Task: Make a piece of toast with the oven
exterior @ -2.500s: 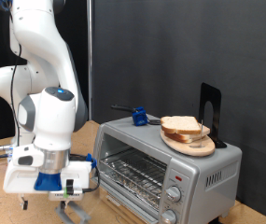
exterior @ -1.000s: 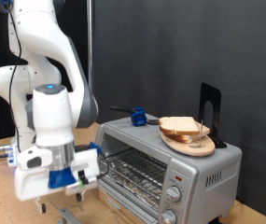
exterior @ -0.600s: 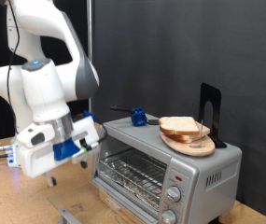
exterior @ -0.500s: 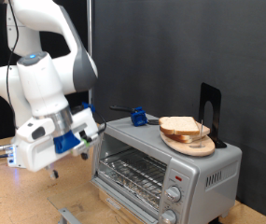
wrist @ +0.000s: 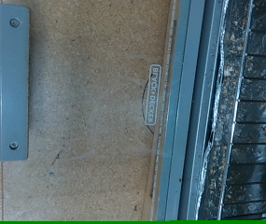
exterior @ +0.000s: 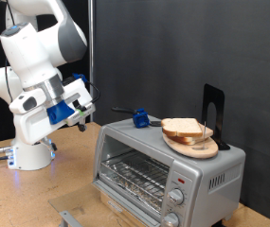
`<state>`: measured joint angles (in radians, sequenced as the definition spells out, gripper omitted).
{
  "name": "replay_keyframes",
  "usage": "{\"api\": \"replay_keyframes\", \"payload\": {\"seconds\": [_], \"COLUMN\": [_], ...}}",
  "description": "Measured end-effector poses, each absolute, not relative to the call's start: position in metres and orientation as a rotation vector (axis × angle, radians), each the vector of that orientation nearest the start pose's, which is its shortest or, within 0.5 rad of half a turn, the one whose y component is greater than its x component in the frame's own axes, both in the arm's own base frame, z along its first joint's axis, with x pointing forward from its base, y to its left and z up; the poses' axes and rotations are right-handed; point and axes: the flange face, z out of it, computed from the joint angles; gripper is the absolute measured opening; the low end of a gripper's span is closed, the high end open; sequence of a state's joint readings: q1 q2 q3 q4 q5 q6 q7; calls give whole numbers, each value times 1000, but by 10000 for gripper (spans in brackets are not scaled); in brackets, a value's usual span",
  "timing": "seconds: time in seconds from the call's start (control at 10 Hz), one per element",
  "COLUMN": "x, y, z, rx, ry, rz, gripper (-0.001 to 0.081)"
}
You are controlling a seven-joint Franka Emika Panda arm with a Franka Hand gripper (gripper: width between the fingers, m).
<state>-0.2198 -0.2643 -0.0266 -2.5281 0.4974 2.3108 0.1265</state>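
Observation:
The silver toaster oven (exterior: 187, 168) stands at the exterior view's right. Its glass door is folded down flat, with the grey handle (exterior: 70, 218) at the exterior view's bottom, and the wire rack (exterior: 135, 176) is bare. Slices of toast (exterior: 185, 127) lie stacked on a round wooden plate (exterior: 199, 148) on top of the oven. My gripper (exterior: 83, 110) hangs in the air to the left of the oven, at about the height of its top, and touches nothing. The wrist view shows no fingers, only the lowered door's handle (wrist: 13, 82), glass (wrist: 95, 112) and the rack (wrist: 249, 112).
A blue-handled tool (exterior: 140, 119) and a black upright bookend (exterior: 213, 114) sit on the oven top beside the plate. Round knobs (exterior: 178, 197) and a red light (exterior: 181, 179) are on the oven's front. My white base (exterior: 30, 153) stands on the wooden table at the left.
My gripper has risen from low over the lowered door handle up and slightly to the exterior view's right. The door stays down. The toast and plate have not moved.

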Motion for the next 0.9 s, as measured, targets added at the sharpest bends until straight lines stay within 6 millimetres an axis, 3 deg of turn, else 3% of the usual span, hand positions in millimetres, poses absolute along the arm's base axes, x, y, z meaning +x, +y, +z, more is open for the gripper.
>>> {"api": "replay_keyframes", "payload": {"seconds": [0.3,0.9], "x": [436,440], "y": [-81,13], "z": [393,462], "rx": [-2515,-2613], "ry": [901,558], "rz": [-110,-180], "gripper": [808,808]}}
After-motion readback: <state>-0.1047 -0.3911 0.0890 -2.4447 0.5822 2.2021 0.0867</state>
